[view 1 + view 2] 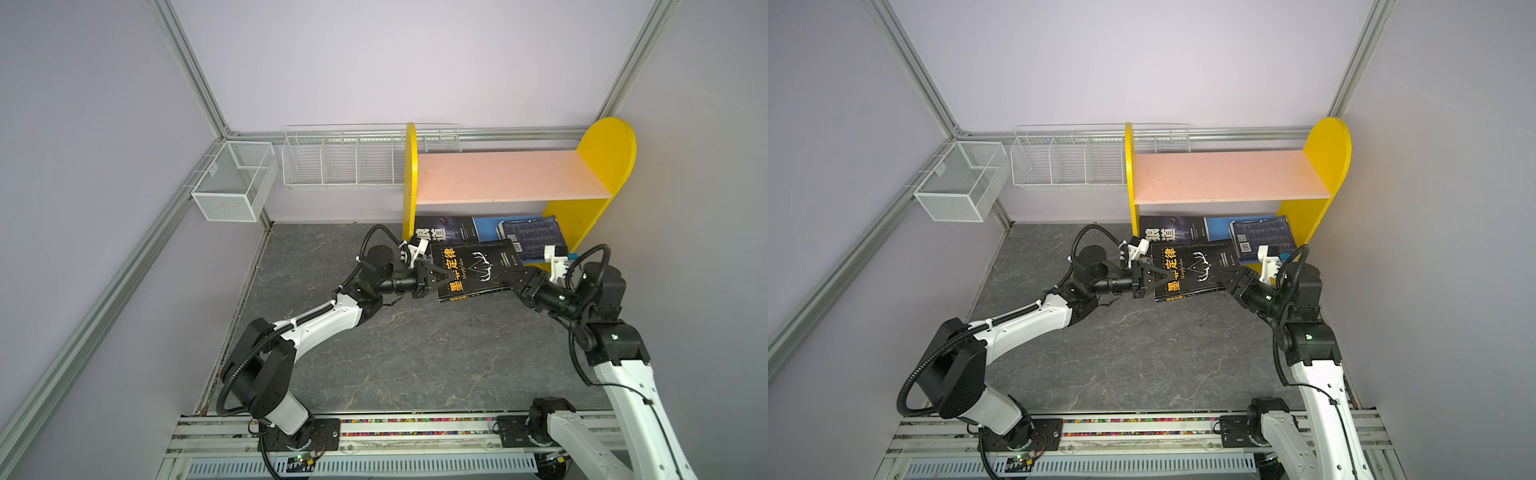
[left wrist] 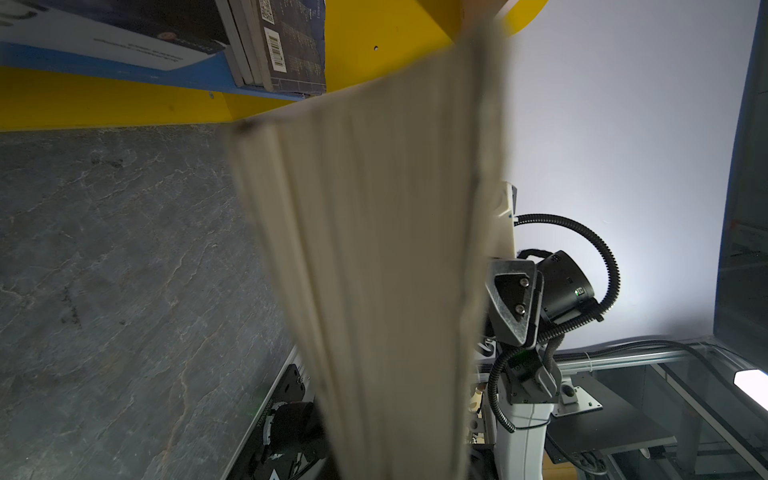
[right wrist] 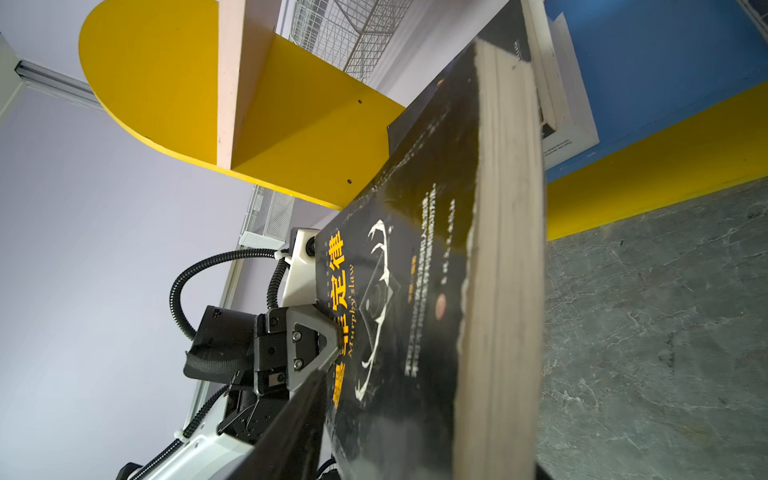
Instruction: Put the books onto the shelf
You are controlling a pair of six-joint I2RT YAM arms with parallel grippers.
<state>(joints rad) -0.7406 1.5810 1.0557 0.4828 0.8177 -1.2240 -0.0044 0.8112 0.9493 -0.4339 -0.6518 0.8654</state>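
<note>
A: Where are we in the job?

B: Mid-placement, I'd say. The black book [image 1: 473, 268] hangs just in front of the shelf [image 1: 602, 158], tilted and clear of the table [image 1: 415, 357]. Its far edge is close to the blue board [image 3: 665, 62].

A: Who has it?

B: The left hand [image 1: 444, 280] is pinched tight on the cover, beside the title. The right hand [image 1: 510, 274] is at the opposite edge with the page block between its jaws. Whether it grips or only brackets the book, I cannot tell.

A: What's in the shelf already?

B: A dark book [image 1: 444, 228] lies flat beside one yellow side, and a navy book [image 1: 536, 237] lies beside the other. The pink board [image 1: 498, 174] above carries nothing.

A: And the next move?

B: Probably sliding the black book in under the pink board, onto the blue one or atop its neighbours. It wants levelling first. The opening is low, so the hands must enter flat and release without dragging the others.

A: How will it handle?

B: It's a thick paperback with a matte black cover, chipped at the edges, yellow characters, a white antler drawing and cream pages. Soft covers flex, so it may sag if pinched at one edge only. The shelf looks like smooth painted wood with round-topped sides. The table is grey and stone-veined.
</note>
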